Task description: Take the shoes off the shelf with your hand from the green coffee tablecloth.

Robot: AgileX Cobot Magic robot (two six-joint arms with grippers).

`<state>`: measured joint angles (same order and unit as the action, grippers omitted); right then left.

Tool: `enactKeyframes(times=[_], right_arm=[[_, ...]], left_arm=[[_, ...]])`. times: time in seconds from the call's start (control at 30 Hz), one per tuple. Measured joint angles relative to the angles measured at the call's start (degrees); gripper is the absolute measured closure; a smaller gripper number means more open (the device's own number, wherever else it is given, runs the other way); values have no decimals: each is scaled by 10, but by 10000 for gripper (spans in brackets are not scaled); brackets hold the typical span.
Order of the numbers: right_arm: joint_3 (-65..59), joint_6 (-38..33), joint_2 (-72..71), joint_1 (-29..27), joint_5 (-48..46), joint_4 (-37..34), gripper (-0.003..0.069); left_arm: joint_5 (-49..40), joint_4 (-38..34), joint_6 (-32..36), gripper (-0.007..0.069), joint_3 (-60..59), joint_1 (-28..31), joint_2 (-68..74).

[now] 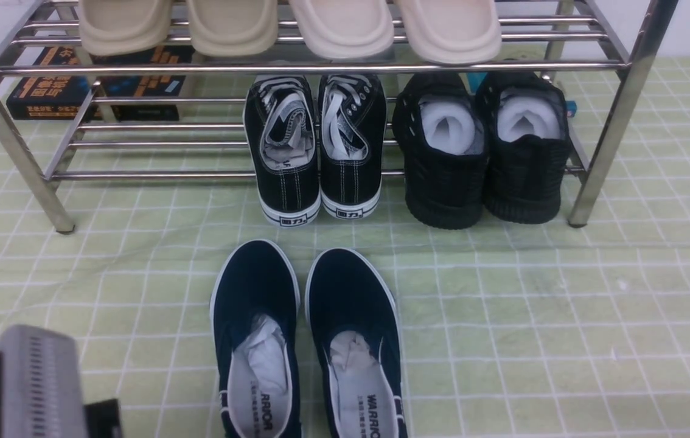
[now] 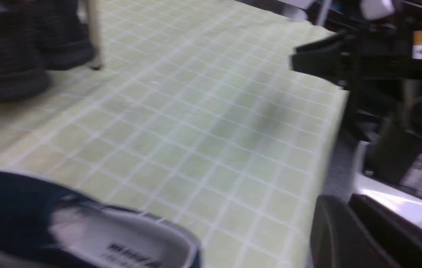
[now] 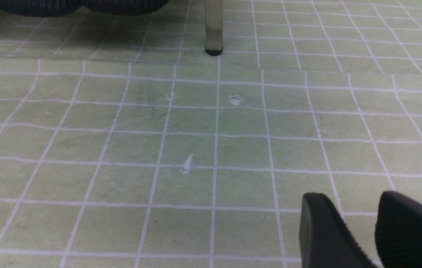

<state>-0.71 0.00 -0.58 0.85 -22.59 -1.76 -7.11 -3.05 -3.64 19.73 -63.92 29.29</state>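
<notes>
A pale green tablecloth (image 1: 533, 316) with a white grid, slightly wrinkled, covers the table, and on it stands a chrome two-tier shelf (image 1: 619, 121). Four beige slippers (image 1: 345, 27) lie on the upper tier, two black lace-up sneakers (image 1: 317, 146) and two black knit shoes (image 1: 482, 149) on the lower. The two navy shoes (image 1: 308, 340) sit side by side on the cloth before the shelf. The left end effector (image 2: 348, 230) is nearly closed, holding nothing, raised well above the table; the right end effector (image 3: 360, 227) hovers slightly parted and empty.
</notes>
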Motion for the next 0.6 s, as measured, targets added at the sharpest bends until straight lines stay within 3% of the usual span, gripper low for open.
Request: enactKeyframes(times=[0.1,0.17,0.2,0.27,0.33,0.4,0.47,0.6], right_arm=[[0,0,0,0,0,0,420],[0,0,0,0,0,0,420],[0,0,0,0,0,0,420],[0,0,0,0,0,0,420],[0,0,0,0,0,0,420],[0,0,0,0,0,0,420],[0,0,0,0,0,0,420],[0,0,0,0,0,0,420]], left_arm=[[-1,18,-6,551,-20,49,-29],[-1,37,-11,551,-37,104,-56],[-1,58,-18,551,-56,158,-85],[-1,69,-20,550,-63,184,-101],[-1,90,-22,547,-91,280,-150],[-2,94,-23,545,-102,315,-168],[-8,95,-32,542,-127,400,-215],[-37,95,-81,538,-165,500,-281]])
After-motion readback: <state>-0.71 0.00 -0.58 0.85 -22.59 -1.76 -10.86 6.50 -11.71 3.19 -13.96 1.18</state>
